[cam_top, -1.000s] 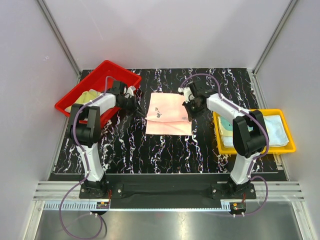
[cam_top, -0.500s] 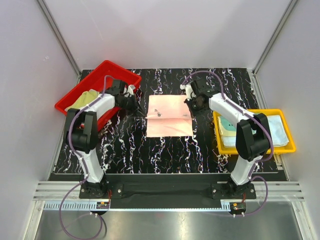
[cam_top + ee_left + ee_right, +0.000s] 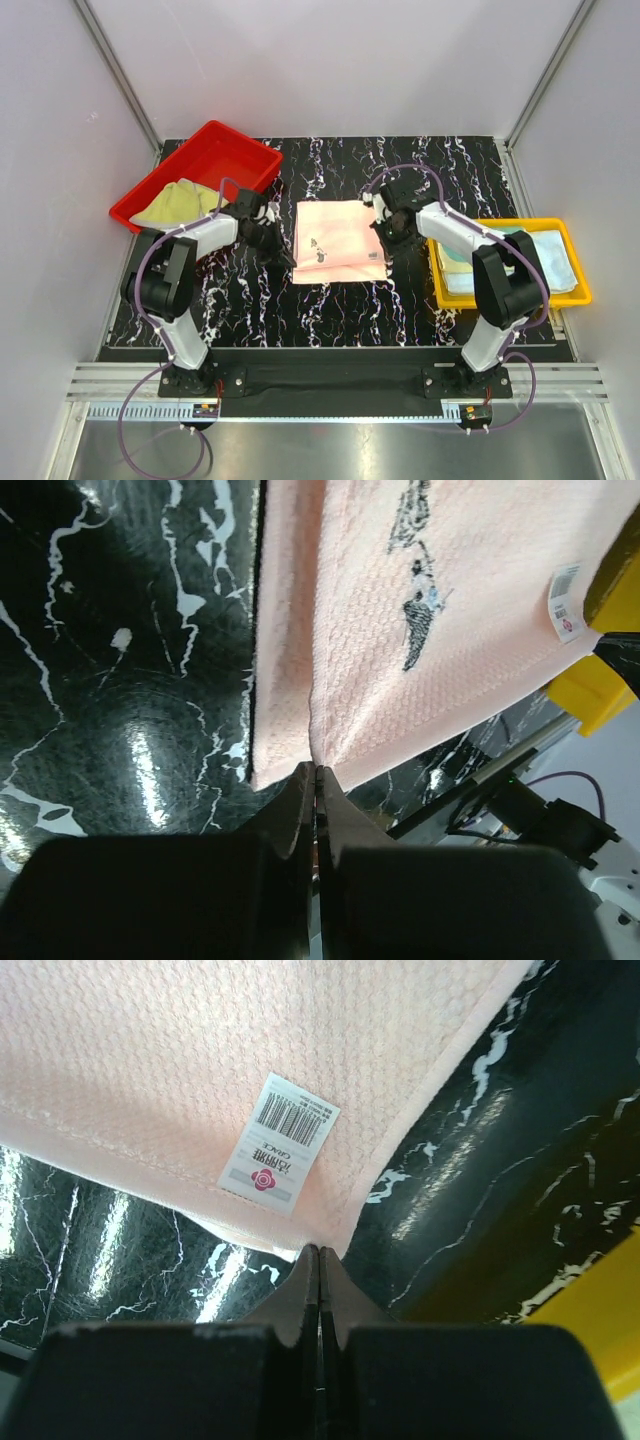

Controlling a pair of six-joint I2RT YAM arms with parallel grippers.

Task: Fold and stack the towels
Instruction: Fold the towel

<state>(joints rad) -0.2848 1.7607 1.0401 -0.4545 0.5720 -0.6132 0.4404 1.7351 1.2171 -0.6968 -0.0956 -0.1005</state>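
Observation:
A pink towel lies folded over itself in the middle of the black marble table. My left gripper is shut on its near left corner, seen in the left wrist view with the towel stretching away. My right gripper is shut on the near right corner, next to the towel's white barcode tag. A yellow-green towel lies in the red tray. Pale blue towels and a teal one lie in the yellow tray.
The red tray stands at the far left. The yellow tray stands at the right, close to my right arm. Grey walls enclose the table on three sides.
Both grippers have moved toward the near edge, carrying the pink towel's held edge over the rest of it. The towel now lies doubled.

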